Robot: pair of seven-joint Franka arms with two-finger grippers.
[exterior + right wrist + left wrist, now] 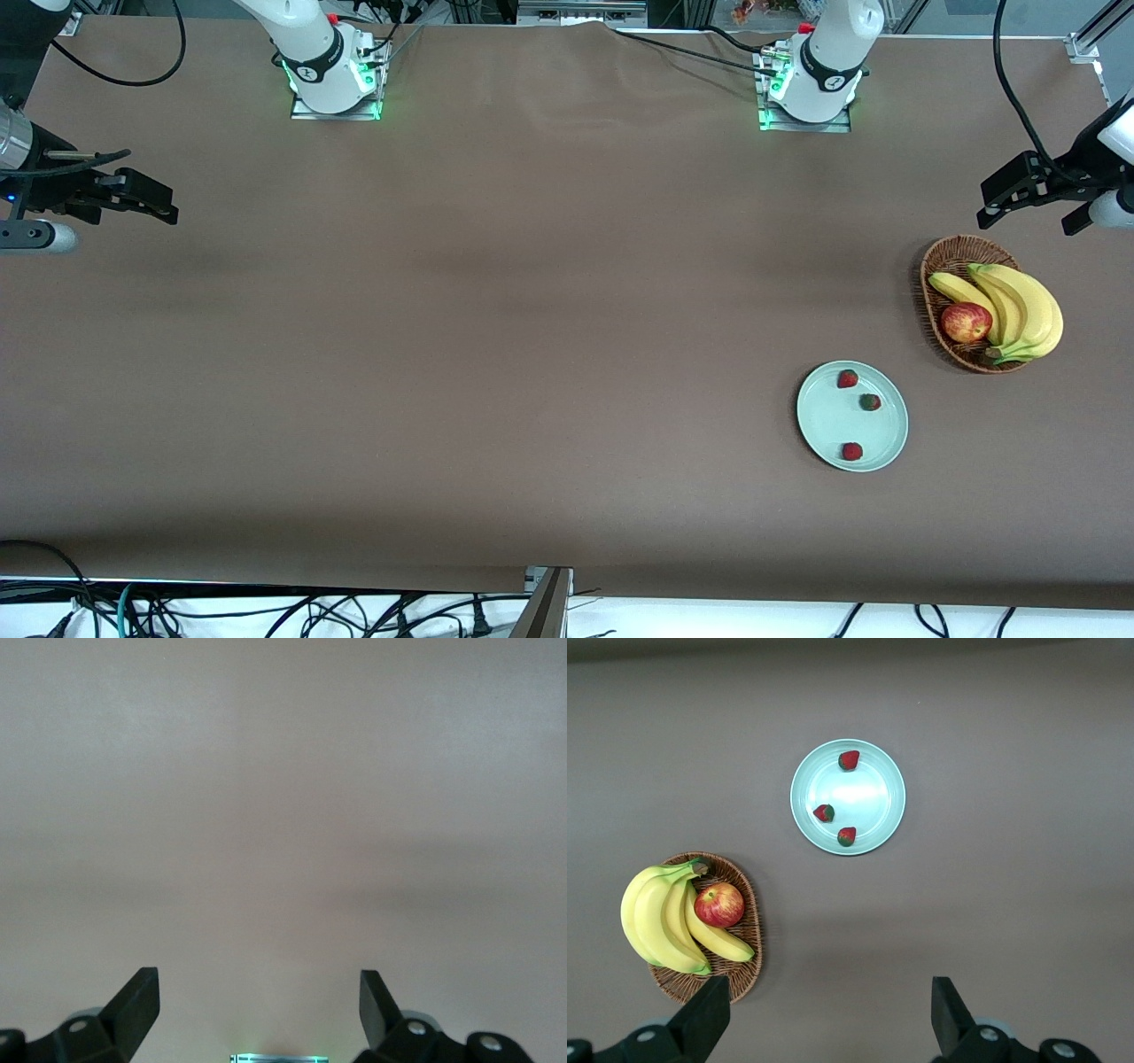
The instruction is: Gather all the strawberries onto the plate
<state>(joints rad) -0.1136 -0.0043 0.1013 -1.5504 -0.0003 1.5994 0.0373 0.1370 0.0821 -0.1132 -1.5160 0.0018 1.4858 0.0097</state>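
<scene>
Three small red strawberries lie on the pale mint-green plate, toward the left arm's end of the table. The left wrist view shows the same plate with the berries spread over it. My left gripper hangs open and empty, high over the table's edge by the basket. At the right arm's end, my right gripper is open over bare brown table, holding nothing.
A brown wicker basket with a red apple and yellow bananas stands beside the plate, farther from the front camera. The arm bases stand along the table's back edge.
</scene>
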